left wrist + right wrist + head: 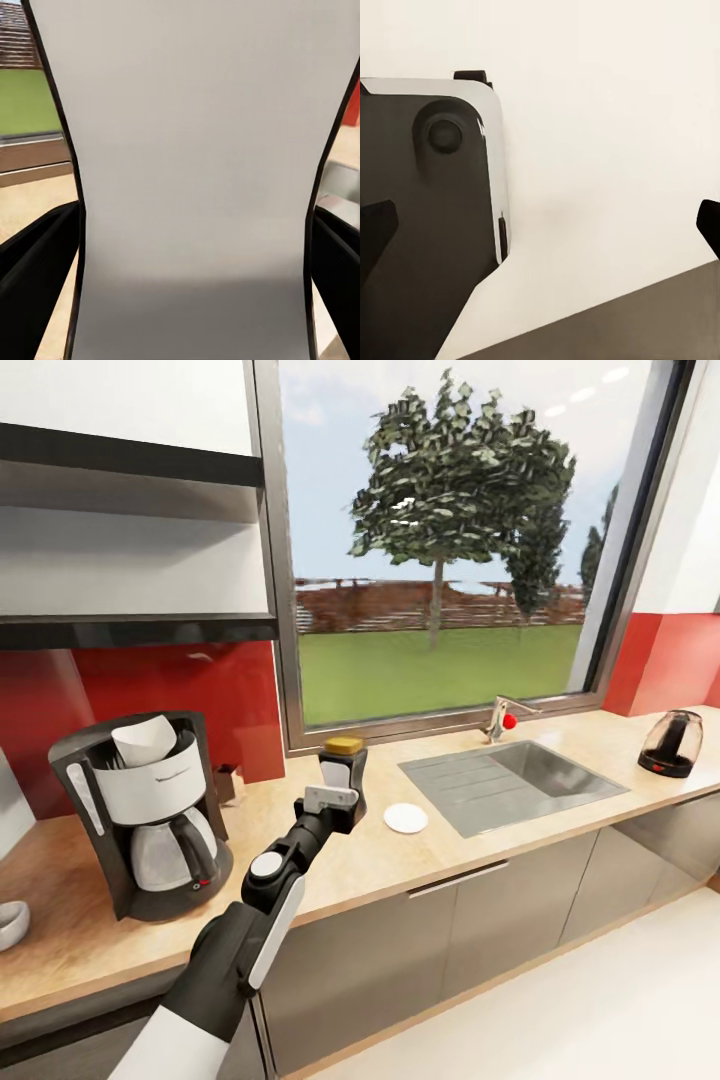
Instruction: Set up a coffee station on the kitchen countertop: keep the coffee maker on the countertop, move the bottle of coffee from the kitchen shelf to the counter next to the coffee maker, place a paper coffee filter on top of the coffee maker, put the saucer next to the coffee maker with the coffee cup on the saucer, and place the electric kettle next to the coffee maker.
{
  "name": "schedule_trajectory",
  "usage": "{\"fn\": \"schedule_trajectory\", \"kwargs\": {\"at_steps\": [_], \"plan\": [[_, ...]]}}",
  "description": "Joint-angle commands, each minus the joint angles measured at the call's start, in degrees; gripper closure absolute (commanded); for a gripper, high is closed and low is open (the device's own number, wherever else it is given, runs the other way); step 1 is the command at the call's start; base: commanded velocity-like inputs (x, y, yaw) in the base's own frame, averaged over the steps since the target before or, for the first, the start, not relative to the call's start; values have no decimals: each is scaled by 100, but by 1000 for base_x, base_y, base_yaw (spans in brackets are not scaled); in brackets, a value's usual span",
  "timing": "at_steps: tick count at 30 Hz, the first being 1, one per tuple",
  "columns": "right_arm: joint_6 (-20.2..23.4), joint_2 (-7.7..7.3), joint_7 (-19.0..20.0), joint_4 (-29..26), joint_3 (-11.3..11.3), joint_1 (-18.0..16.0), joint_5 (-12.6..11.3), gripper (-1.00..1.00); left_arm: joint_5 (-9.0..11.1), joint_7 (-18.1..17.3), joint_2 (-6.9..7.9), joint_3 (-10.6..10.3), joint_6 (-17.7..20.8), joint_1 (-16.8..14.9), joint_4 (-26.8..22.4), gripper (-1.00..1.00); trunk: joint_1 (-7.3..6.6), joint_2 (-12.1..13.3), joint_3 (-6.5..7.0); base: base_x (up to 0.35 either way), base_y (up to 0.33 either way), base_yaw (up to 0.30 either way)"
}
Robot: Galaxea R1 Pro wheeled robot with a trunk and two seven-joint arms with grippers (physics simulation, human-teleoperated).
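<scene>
Closest to you, your right gripper (540,225) hung released, its two dark fingertips (375,232) set wide apart at the edges of the right wrist view with nothing between them; beyond them lay a dark rounded part of the robot's own body and a pale floor.

Your left arm (250,920) reached forward and up over the front edge of the countertop (330,880). Your left gripper (338,780) was clenched around the bottle of coffee (344,746), which stood upright in the grasp with its gold lid on top. In the left wrist view the bottle's pale side (195,180) sat between the two black fingers (37,285), touching both. You held the bottle over the counter, to the right of the coffee maker (150,810) and near the saucer (405,817); whether its base touched the counter I could not tell.

The coffee maker stood on the countertop at the left, with a white paper coffee filter (145,740) sitting in its top. A white curved object (10,925) showed at the counter's left edge, too cropped to name. The saucer lay flat and bare just left of the sink (520,785). Behind the sink stood the faucet (500,718). The electric kettle (671,743) stood at the far right of the counter, well apart from the coffee maker. Above the coffee maker ran the dark shelf (130,628), and farthest off was the window (450,540)
</scene>
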Motion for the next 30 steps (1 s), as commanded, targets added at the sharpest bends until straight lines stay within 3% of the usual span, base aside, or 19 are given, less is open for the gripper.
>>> {"fn": "schedule_trajectory", "kwargs": {"at_steps": [1,9,27,29,30], "plan": [[16,2,35,-13,-39,-3,37,-100,59,6,3,-1,30,4,3,100,2,-4,-2,0,0,9],[16,-4,37,-14,-39,-3,37,-100,49,29,15,39,22,149,9,100,2,-4,-2,0,0,29],[16,-6,37,-19,-39,-3,37,-100,42,101,69,86,21,172,48,100,2,-4,-2,0,0,192],[16,-6,38,-21,-39,-3,37,-100,41,157,71,87,21,172,82,100,2,-4,-2,0,0,12],[16,-6,39,-22,-39,-3,37,-100,41,361,71,84,-29,172,170,100,2,-4,-2,0,0,4]]}}
